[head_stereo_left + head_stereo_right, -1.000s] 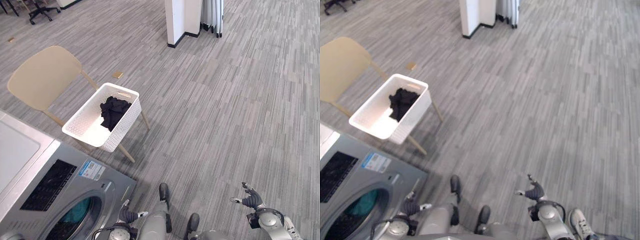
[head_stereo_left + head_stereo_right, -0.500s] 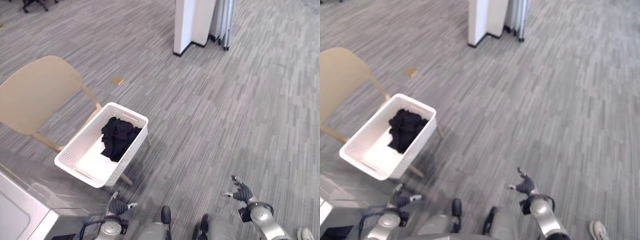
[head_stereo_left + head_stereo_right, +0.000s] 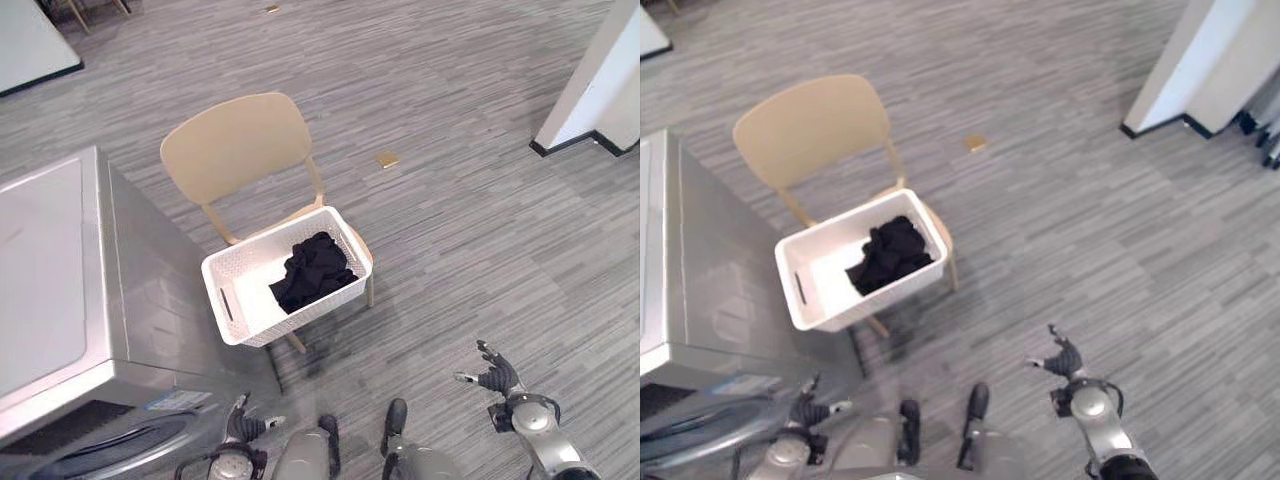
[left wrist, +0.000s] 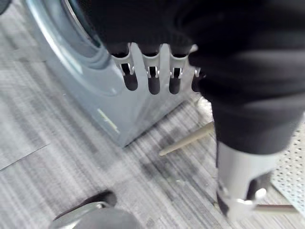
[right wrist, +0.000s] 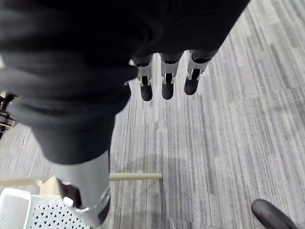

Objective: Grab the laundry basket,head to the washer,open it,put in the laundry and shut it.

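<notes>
Since the earlier frames the whole view has swung round, so the camera has turned: the chair now faces the robot squarely, with the washer along the left side, while the basket sits on the seat as before. That white perforated laundry basket (image 3: pixel 285 290) rests on the seat of a beige chair (image 3: pixel 240 150), one slotted handle turned toward the washer, and a dark bundle of laundry (image 3: pixel 312 273) lies in the half of it farther from the machine. The grey washer (image 3: pixel 70 290) stands just beside the chair, its flat top and side panel in plain sight and the curved rim of its round door (image 4: pixel 71 38) showing in the left wrist view, close before the left hand. The chair's slim legs and the basket's overhanging corner stand beside the washer's side panel. Low in the head views, the left hand (image 3: pixel 243 425) hangs near the washer's lower corner with fingers (image 4: pixel 150 78) straight and relaxed, holding nothing. The right hand (image 3: pixel 495 377) hovers over bare floor, well apart from the basket, fingers (image 5: pixel 164 81) likewise spread and empty. Grey striped carpet (image 3: pixel 470 230) covers the floor, with a small tan square plate (image 3: pixel 387 159) set in it beyond the chair. A white pillar (image 3: pixel 600 85) with a dark skirting stands at the far right, and a white panel edged in black (image 3: pixel 30 45) lies in the far left corner.
</notes>
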Controlling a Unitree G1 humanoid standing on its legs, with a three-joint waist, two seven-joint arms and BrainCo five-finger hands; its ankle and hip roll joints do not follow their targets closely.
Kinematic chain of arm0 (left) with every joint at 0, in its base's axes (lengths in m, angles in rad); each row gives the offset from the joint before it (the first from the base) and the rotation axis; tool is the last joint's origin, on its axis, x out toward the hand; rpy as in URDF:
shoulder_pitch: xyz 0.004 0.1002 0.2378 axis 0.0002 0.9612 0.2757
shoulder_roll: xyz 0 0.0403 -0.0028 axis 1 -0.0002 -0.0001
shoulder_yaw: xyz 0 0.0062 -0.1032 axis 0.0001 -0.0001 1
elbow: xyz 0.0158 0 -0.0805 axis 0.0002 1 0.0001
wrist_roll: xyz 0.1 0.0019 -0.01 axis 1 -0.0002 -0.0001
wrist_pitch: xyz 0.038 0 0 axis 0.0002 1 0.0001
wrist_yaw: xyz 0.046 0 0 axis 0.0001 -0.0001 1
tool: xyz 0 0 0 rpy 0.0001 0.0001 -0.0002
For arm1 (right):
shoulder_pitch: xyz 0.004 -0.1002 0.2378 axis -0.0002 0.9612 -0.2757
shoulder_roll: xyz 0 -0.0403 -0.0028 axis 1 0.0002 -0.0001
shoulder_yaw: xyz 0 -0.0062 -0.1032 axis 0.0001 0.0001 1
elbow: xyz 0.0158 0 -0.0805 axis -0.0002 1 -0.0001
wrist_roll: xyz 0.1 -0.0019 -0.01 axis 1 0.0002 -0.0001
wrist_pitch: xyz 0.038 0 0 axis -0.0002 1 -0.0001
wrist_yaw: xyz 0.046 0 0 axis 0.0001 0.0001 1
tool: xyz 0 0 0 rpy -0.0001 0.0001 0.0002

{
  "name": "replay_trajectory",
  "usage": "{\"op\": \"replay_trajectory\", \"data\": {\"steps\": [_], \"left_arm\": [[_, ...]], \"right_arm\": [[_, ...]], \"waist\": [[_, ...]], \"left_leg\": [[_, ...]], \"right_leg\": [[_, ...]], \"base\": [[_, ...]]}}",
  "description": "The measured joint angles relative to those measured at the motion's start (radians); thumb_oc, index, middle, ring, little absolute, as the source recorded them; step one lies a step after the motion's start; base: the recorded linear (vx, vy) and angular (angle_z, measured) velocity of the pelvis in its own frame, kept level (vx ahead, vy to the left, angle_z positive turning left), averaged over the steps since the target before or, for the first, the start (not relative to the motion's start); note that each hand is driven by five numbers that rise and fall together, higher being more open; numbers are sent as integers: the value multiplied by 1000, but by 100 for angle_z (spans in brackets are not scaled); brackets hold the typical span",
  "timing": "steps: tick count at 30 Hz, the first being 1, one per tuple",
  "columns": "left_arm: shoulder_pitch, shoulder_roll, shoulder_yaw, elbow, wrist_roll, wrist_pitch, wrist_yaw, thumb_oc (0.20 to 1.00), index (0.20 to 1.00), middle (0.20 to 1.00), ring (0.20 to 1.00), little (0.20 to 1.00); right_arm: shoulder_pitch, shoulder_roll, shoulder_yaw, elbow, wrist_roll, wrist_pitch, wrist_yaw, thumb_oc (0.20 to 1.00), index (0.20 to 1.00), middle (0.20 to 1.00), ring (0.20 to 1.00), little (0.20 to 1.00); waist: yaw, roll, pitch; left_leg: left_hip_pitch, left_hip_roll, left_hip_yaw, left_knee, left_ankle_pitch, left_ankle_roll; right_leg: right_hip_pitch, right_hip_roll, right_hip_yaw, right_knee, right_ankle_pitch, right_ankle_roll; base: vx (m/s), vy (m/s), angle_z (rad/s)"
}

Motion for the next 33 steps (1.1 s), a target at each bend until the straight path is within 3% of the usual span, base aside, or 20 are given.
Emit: {"op": "replay_trajectory", "data": {"steps": [2, 4, 5, 6, 7, 12, 14, 16, 18, 19, 20, 21, 24, 25, 26, 27, 28, 31, 32, 33], "left_arm": [[0, 3, -1, -13, 0, -1, 0, 1000, 1000, 1000, 1000, 1000], [6, 3, -4, -14, 0, 3, -4, 1000, 1000, 1000, 1000, 1000], [-4, 3, -7, -14, 0, 9, -14, 1000, 1000, 1000, 1000, 1000], [-12, 7, -5, -14, 1, 6, -16, 1000, 1000, 1000, 1000, 1000], [-8, 14, -3, -12, 1, 8, -18, 1000, 1000, 1000, 1000, 1000], [40, 16, 32, 25, 0, 18, -26, 1000, 1000, 1000, 1000, 1000], [31, 12, 45, 31, 0, 17, -27, 1000, 1000, 1000, 1000, 1000], [28, 27, 44, 25, 0, 18, -23, 1000, 1000, 1000, 1000, 1000], [25, 46, 43, 16, 1, 17, -25, 1000, 1000, 1000, 1000, 1000], [21, 38, 36, 19, 5, 9, -34, 1000, 1000, 1000, 1000, 1000], [6, 15, 29, 15, 4, 0, -29, 1000, 1000, 1000, 1000, 1000], [-6, 10, -12, 16, 3, -7, -23, 1000, 1000, 1000, 1000, 1000], [1, 49, 14, 10, 3, -11, -10, 1000, 1000, 1000, 1000, 1000], [12, 68, 19, 14, 4, -11, -5, 1000, 1000, 1000, 1000, 1000], [18, 69, 28, 24, 5, -13, 1, 1000, 1000, 1000, 1000, 1000], [30, 84, 34, 34, 5, -12, 10, 1000, 1000, 1000, 1000, 1000], [32, 72, 31, 35, 5, -13, 9, 1000, 1000, 1000, 1000, 1000], [14, 69, 10, 33, 5, -17, 9, 1000, 1000, 1000, 1000, 1000], [-26, 70, -12, 31, 2, -33, 9, 1000, 1000, 1000, 1000, 1000], [-58, 68, -24, 16, 0, -39, 10, 1000, 1000, 1000, 1000, 1000]], "right_arm": [[21, 2, 3, 12, 0, 4, 1, 1000, 1000, 1000, 1000, 1000], [22, 5, 4, 7, -1, 4, 1, 1000, 1000, 1000, 1000, 1000], [47, 4, 7, 7, -1, 9, -1, 1000, 1000, 1000, 1000, 1000], [61, 10, 8, 15, -3, 18, 2, 1000, 1000, 1000, 1000, 1000], [58, 19, 7, 22, -10, 22, 3, 1000, 1000, 1000, 1000, 1000], [26, 13, 7, 4, -44, 19, 3, 1000, 1000, 1000, 1000, 1000], [23, -6, 8, -18, -70, 24, 5, 1000, 1000, 1000, 1000, 1000], [40, -15, 20, -43, -78, 15, 6, 1000, 1000, 1000, 1000, 1000], [36, -12, 33, -44, -78, 11, 7, 1000, 1000, 1000, 1000, 1000], [36, -34, 35, -127, -102, 30, 6, 1000, 1000, 1000, 1000, 1000], [54, -73, 47, -234, -123, 36, 5, 1000, 1000, 1000, 1000, 1000], [51, -131, 92, -333, -170, -5, 3, 1000, 1000, 1000, 1000, 1000], [-72, -160, 92, -346, -244, -20, 1, 1000, 1000, 1000, 1000, 1000], [-118, -185, 103, -348, -277, -30, 1, 1000, 1000, 1000, 1000, 1000], [-163, -211, 140, -339, -304, -30, 1, 1000, 1000, 1000, 1000, 1000], [-256, -224, 203, -317, -353, -49, 4, 1000, 1000, 1000, 1000, 1000], [-307, -227, 241, -285, -354, -49, 6, 1000, 1000, 1000, 1000, 1000], [-390, -228, 326, -212, -368, -47, 4, 1000, 1000, 1000, 1000, 1000], [-477, -228, 371, -127, -394, -45, -2, 1000, 1000, 1000, 1000, 1000], [-522, -225, 365, -85, -394, -42, -8, 1000, 1000, 1000, 1000, 1000]], "waist": [[-5, -3, -3], [3, -5, -4], [-39, -12, -15], [-37, -16, -36], [-20, -34, -48], [-9, -32, -77], [-5, -11, -72], [-15, 0, -76], [-5, -7, -81], [18, -10, -62], [13, -9, -24], [-38, 14, -32], [4, -12, -21], [12, -35, -31], [31, -25, -30], [62, -25, -26], [72, -11, -21], [87, -4, -15], [93, 5, 7], [131, 8, 46]], "left_leg": [[1, 12, 35, -74, 40, 0], [11, 29, 83, -112, 65, 1], [2, 40, 194, -111, 64, -8], [2, 30, 181, -121, 71, 0], [26, 13, 146, -159, 79, 12], [80, -11, 101, -197, 156, 74], [91, -23, 97, -197, 126, 98], [123, -28, 79, -196, 135, 113], [130, -43, 77, -195, 124, 128], [114, -71, 18, -177, 79, 140], [115, -90, -19, -139, 70, 144], [93, -87, -128, -145, 80, 137], [78, -107, -156, -201, 124, 132], [73, -128, -185, -202, 122, 129], [72, -126, -200, -204, 120, 125], [61, -115, -205, -200, 123, 106], [46, -103, -225, -200, 131, 90], [13, -87, -269, -198, 137, 72], [-26, -73, -319, -198, 148, 46], [-36, -60, -328, -197, 152, 35]], "right_leg": [[21, 13, -48, -1, -17, 27], [47, 29, -91, 1, -34, 20], [75, 24, -196, -5, -90, 48], [69, 26, -209, 4, -116, 80], [65, 26, -190, 24, -117, 76], [90, 17, -179, 76, -132, 70], [59, -19, -177, 193, -167, 109], [15, -71, -176, 340, -207, 94], [3, -114, -172, 360, -208, 102], [-35, -159, -87, 489, -189, 123], [-114, -185, 20, 683, -204, 134], [-199, -119, 150, 679, -264, 158], [-262, -86, 188, 407, -242, 164], [-245, -92, 197, 314, -156, 146], [-225, -95, 176, 279, -110, 147], [-204, -90, 128, 194, -5, 149], [-167, -72, 87, 116, 47, 97], [-137, -49, 34, 42, 58, 91], [-139, -32, -24, 14, 62, 85], [-144, -16, -40, 4, 73, 70]], "base": [[132, -5, 74], [279, 55, 55], [202, 86, 114], [286, 166, 101], [209, 131, 13], [132, 124, -12], [50, 68, 12], [0, 0, 31], [63, 44, 23], [72, 22, 38], [41, -117, 169], [49, -114, 180], [-8, -138, 105], [-33, -187, 94], [-54, -190, 64], [-62, -145, 55], [-84, -135, 44], [-84, -108, 59], [-93, -105, 86], [-75, -83, 77]]}}
